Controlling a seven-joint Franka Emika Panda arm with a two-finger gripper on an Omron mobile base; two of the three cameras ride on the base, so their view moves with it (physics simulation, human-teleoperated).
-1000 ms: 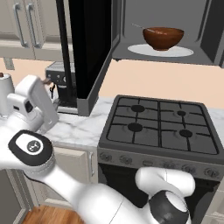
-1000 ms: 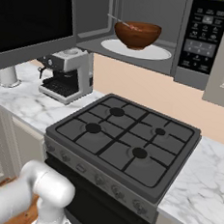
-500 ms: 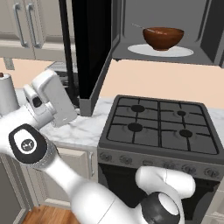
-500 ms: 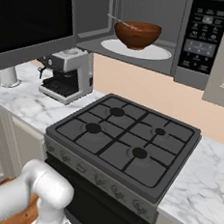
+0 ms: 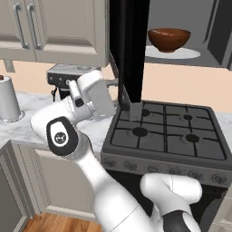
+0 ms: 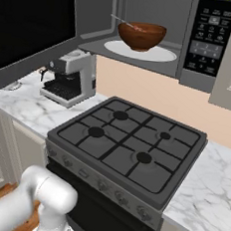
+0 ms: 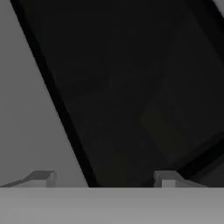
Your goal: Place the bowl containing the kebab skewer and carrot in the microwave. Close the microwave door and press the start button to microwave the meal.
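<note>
The reddish-brown bowl (image 5: 168, 39) (image 6: 141, 35) stands on the white turntable (image 5: 192, 53) (image 6: 163, 55) inside the microwave (image 6: 209, 41). The kebab skewer's thin stick (image 6: 121, 22) pokes over the bowl's left rim. The carrot is hidden inside the bowl. The microwave door (image 5: 129, 50) (image 6: 31, 24) (image 7: 131, 87) hangs open to the left, its black glass close in front of the hand. My gripper (image 5: 132, 110) (image 7: 105, 179) is open at the door's lower edge, with both fingertips (image 7: 41, 178) spread apart and nothing held.
A black gas stove (image 5: 167, 133) (image 6: 129, 144) lies below the microwave. A coffee machine (image 5: 68, 77) (image 6: 68, 80) stands on the marble counter (image 6: 18, 103) to its left. A paper-towel roll (image 5: 8, 99) is further left, with cabinets (image 5: 54, 27) above.
My arm has swung right, from beside the coffee machine to the door's lower edge. In the left base view the door now looks narrower, with more of the cabinets showing. The bowl has not moved.
</note>
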